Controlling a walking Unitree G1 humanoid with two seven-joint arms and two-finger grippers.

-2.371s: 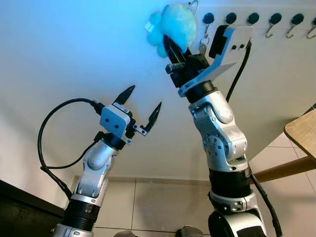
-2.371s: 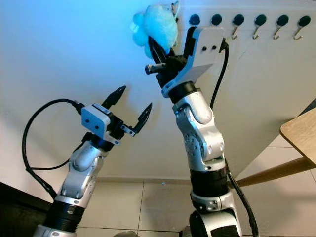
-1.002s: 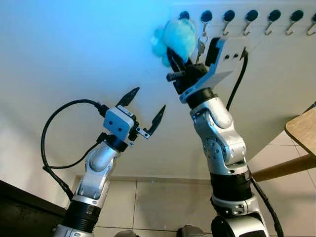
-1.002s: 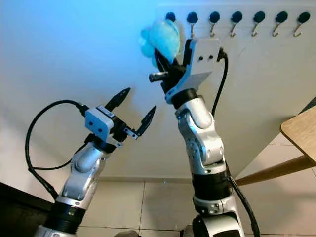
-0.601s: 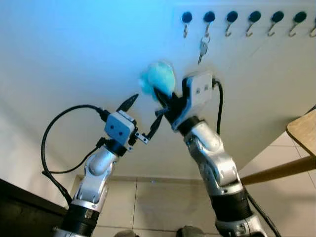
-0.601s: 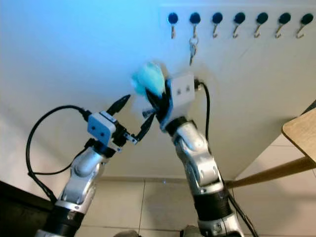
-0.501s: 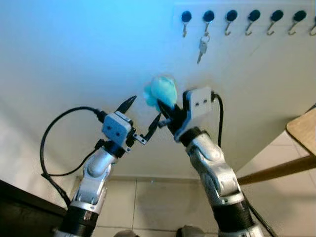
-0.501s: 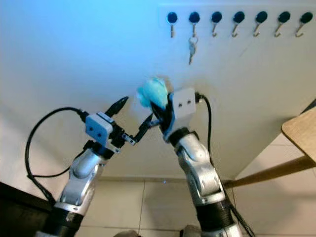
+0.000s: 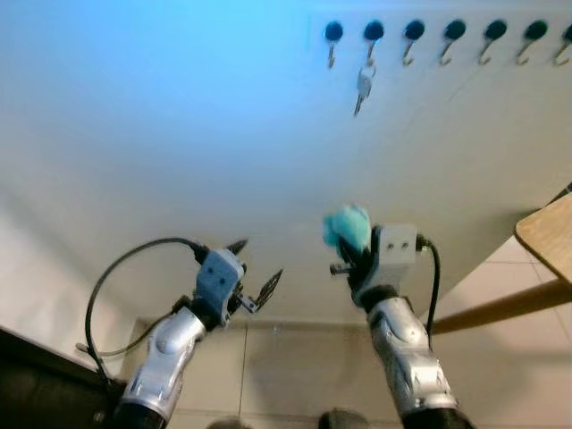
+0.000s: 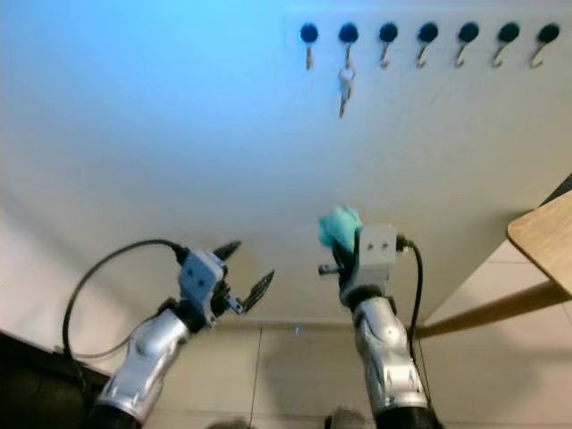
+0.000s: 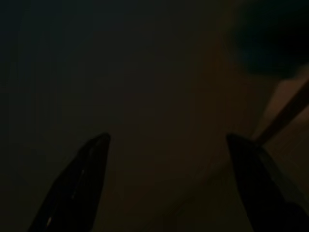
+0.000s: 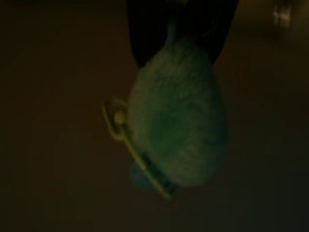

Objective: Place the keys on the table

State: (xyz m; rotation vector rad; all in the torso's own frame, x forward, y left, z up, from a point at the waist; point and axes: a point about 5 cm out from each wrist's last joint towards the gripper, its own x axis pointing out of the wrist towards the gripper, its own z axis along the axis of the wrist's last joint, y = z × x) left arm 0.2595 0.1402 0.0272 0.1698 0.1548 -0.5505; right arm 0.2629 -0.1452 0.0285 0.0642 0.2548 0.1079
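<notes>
Left eye view
Right gripper [image 9: 344,253]: raised in front of the pale wall [image 9: 179,134], fingers clamped on the teal plush keychain [image 9: 347,228], which sticks up above my white wrist block.
Left gripper [image 9: 253,270]: raised at about the same height, well apart from the right one, fingers spread and holding nothing.
Hook rail [image 9: 447,31]: 7 dark-knobbed hooks in a row high on the wall; a silver key [image 9: 362,88] hangs from the 2nd hook from my left.
Table [image 9: 547,234]: wooden corner at my right edge, with a wooden leg slanting down beneath it; well apart from the plush.

Right eye view
Same scene (slightly shifted): teal plush keychain in the closed right fingers, left fingers apart, tiled floor [image 10: 295,366] below both arms.

Left wrist view
Condition: very dark.
Left fingertips [image 11: 94,150]: 2 black tips stand wide apart with nothing between them.
Background: a dim teal blur in 1 corner and a slanting dark bar beside it; I cannot tell more.

Right wrist view
Condition: dark.
Teal plush keychain [image 12: 178,130]: pinched at 1 end between my 2 black fingers [image 12: 145,34], its fluffy body extending away from them.
Metal ring [image 12: 113,118]: a pale ring and clasp lie against the side of the plush; whether any keys hang from it I cannot tell.
</notes>
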